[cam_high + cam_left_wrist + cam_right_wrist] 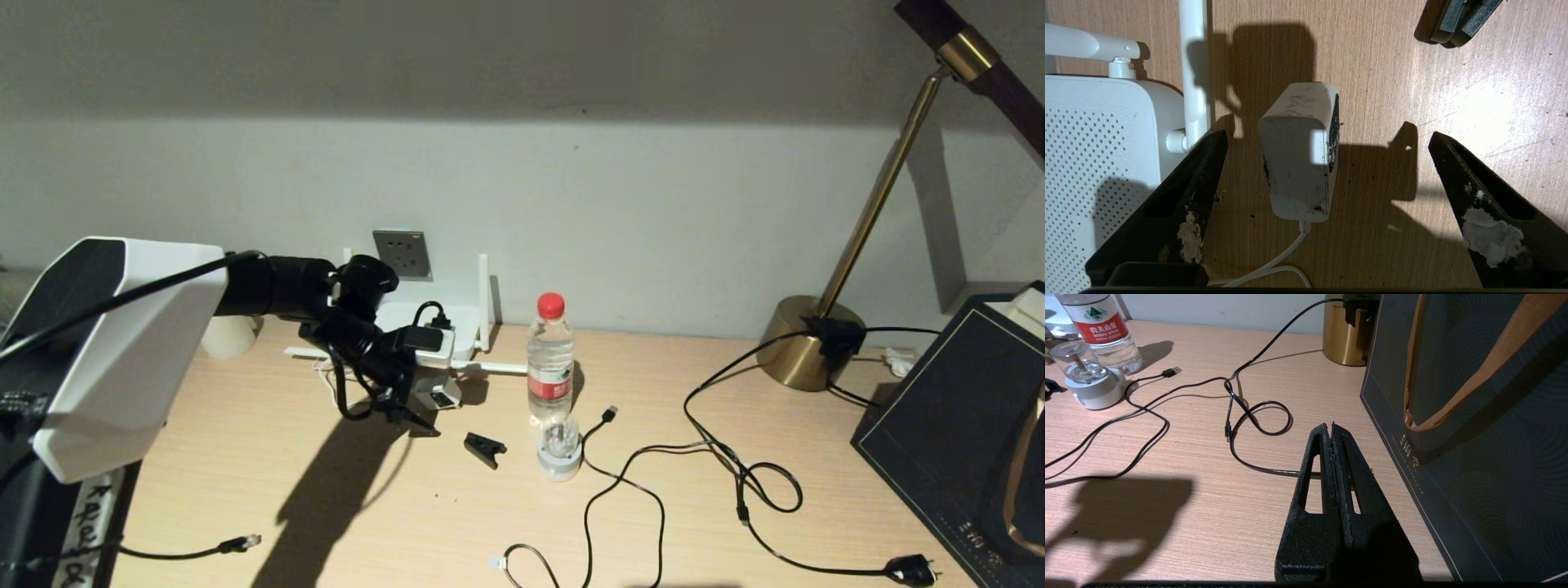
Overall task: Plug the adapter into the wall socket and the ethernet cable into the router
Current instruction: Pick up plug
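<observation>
The white adapter (1298, 163) lies on the wooden table with its thin white cord (1274, 265) trailing back toward the wrist. My left gripper (1327, 134) is open and straddles it, touching nothing; the adapter lies nearer one finger (1188, 192). In the head view the left gripper (429, 402) hangs over the adapter (435, 390), just in front of the white router (457, 320). The router (1098, 134) is right beside the gripper. The grey wall socket (402, 253) is on the wall behind the router. The ethernet cable (238, 542) ends near the table's front left edge. My right gripper (1331, 425) is shut and empty, well above the table.
A water bottle (549, 355) and a small clear-domed gadget (560, 449) stand right of the adapter, with a small black clip (485, 448) between. A black USB cable (608, 414) and lamp cord (910, 569) loop across the table. Brass lamp base (808, 343) and dark bag (963, 433) at right.
</observation>
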Controlling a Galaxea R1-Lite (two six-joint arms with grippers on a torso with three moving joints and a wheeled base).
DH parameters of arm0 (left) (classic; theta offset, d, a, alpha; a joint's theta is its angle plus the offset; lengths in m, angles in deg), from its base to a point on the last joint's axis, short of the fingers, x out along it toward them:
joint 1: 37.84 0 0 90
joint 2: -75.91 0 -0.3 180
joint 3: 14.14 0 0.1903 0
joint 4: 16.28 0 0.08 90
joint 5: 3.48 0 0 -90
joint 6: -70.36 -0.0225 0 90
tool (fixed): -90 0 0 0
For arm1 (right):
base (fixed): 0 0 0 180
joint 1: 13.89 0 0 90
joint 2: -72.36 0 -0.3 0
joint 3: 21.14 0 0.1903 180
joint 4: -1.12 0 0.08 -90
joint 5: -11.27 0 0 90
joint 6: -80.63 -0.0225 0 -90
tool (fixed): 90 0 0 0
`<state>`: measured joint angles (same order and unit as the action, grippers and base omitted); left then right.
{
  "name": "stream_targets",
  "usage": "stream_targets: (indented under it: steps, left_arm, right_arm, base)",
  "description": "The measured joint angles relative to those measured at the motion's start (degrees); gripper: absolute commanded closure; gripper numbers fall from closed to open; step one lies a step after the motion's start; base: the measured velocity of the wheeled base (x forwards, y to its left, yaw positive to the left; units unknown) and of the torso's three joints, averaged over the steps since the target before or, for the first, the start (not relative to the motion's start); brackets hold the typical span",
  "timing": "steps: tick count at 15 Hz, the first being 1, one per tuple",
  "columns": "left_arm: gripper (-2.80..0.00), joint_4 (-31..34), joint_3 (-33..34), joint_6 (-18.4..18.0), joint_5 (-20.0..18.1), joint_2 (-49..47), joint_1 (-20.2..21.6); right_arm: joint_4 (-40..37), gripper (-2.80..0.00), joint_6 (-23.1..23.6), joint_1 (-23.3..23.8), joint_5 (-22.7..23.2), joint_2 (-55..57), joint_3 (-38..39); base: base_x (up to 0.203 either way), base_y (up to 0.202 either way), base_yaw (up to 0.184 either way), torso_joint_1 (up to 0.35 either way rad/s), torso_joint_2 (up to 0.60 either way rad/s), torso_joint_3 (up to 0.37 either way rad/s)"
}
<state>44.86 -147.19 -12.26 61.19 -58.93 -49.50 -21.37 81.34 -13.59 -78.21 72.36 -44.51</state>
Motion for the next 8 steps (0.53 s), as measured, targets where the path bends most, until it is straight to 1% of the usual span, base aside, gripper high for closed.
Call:
stream_targets:
  steps: [6, 7, 8]
  left_arm:
    - [-2.8, 0.0, 0.0, 0.0, 0.0, -0.6, -0.2]
    - [-2.43, 0.1, 0.0, 0.0, 0.0, -0.7, -0.2]
    - [0.0, 0.1, 0.0, -0.1, 0.0, -0.8, -0.2]
  right_arm:
    - [0.0, 0.0, 0.0, 0.0, 0.0, 0.0, 0.0]
    - [0.0, 0.0, 0.0, 0.0, 0.0, 0.0, 0.0]
    - [0.0, 0.0, 0.0, 0.0, 0.0, 0.0, 0.0]
  base:
    - [0.0, 0.0, 0.0, 0.0, 0.0, 0.0]
    - [0.0, 0.0, 0.0, 0.0, 0.0, 0.0]
    - [0.0, 0.0, 0.0, 0.0, 0.0, 0.0]
